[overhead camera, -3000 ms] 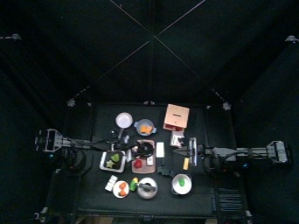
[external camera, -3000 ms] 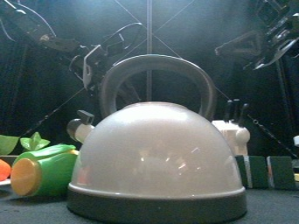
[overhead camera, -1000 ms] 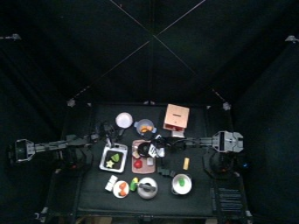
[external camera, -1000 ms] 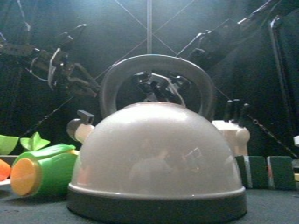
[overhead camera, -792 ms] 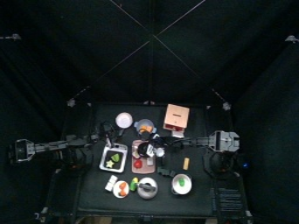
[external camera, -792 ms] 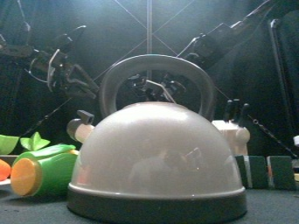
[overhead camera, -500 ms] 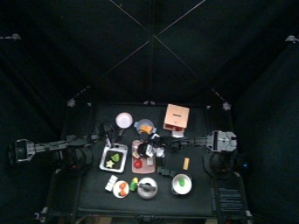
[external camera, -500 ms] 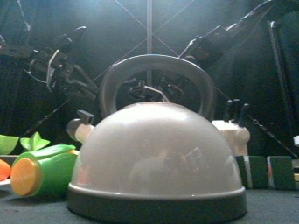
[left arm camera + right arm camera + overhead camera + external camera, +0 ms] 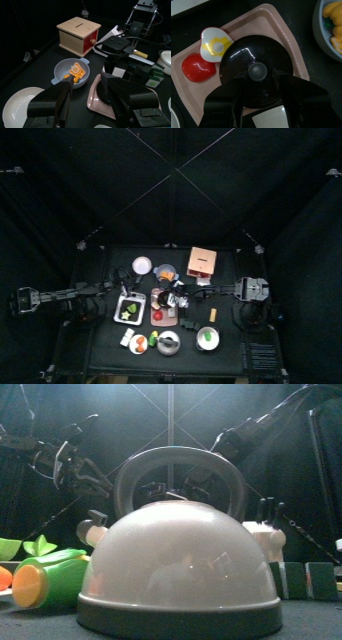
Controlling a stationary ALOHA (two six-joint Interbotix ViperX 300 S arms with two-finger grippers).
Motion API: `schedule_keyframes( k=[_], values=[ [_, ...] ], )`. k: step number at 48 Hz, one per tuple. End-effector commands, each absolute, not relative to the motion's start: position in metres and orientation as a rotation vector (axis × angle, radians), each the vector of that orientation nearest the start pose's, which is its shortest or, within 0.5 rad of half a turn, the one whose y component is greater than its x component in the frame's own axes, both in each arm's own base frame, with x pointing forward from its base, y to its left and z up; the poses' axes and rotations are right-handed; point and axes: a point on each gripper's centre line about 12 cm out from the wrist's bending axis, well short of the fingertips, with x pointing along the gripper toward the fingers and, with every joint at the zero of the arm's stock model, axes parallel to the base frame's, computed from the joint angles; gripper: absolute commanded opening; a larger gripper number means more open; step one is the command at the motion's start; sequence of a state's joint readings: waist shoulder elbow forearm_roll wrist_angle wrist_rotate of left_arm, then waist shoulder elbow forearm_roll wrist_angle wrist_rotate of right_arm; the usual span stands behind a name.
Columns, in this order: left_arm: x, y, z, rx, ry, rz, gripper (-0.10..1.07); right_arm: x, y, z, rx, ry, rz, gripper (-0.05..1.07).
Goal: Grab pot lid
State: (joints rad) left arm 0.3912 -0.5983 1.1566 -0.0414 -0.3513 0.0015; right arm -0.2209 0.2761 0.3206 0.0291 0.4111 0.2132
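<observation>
The pot lid (image 9: 256, 70) is lying knob-up on the pink tray (image 9: 284, 31), being straddled by the spread-open right gripper (image 9: 259, 89), evidently positioned for closing on the knob.

lid (image 9: 254, 70): black | tray (image 9: 281, 25): pink | kettle (image 9: 181, 564): white

1. My right gripper (image 9: 256, 102) hangs with jaws spread wide either side of the black pot lid's (image 9: 254, 67) knob (image 9: 258, 71); only the knob stands between them.
2. On the pink tray (image 9: 281, 25), a fried egg (image 9: 214, 41) and a red tomato (image 9: 197, 67) crowd one side of the lid.
3. A blue bowl (image 9: 333, 30) sits just beyond the tray's other edge.
</observation>
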Motion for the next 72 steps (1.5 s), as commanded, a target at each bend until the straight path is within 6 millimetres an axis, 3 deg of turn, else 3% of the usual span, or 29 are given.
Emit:
schedule_keyframes(
  k=[1, 19, 37, 52, 72],
  values=[
    [0.232, 0.099, 0.232, -0.071, 0.172, 0.412, 0.83, 0.446, -0.102, 0.148, 0.334, 0.929, -0.315, 0.8],
    [0.232, 0.099, 0.231, -0.071, 0.175, 0.412, 0.83, 0.448, -0.103, 0.148, 0.327, 0.928, -0.313, 0.78],
    [0.232, 0.099, 0.231, -0.073, 0.175, 0.412, 0.83, 0.448, -0.102, 0.151, 0.33, 0.931, -0.313, 0.59],
    [0.232, 0.099, 0.231, -0.073, 0.174, 0.412, 0.83, 0.452, -0.099, 0.18, 0.321, 0.905, -0.301, 0.59],
    [0.232, 0.099, 0.231, -0.073, 0.173, 0.412, 0.83, 0.452, -0.098, 0.182, 0.329, 0.896, -0.299, 0.59]
  ],
)
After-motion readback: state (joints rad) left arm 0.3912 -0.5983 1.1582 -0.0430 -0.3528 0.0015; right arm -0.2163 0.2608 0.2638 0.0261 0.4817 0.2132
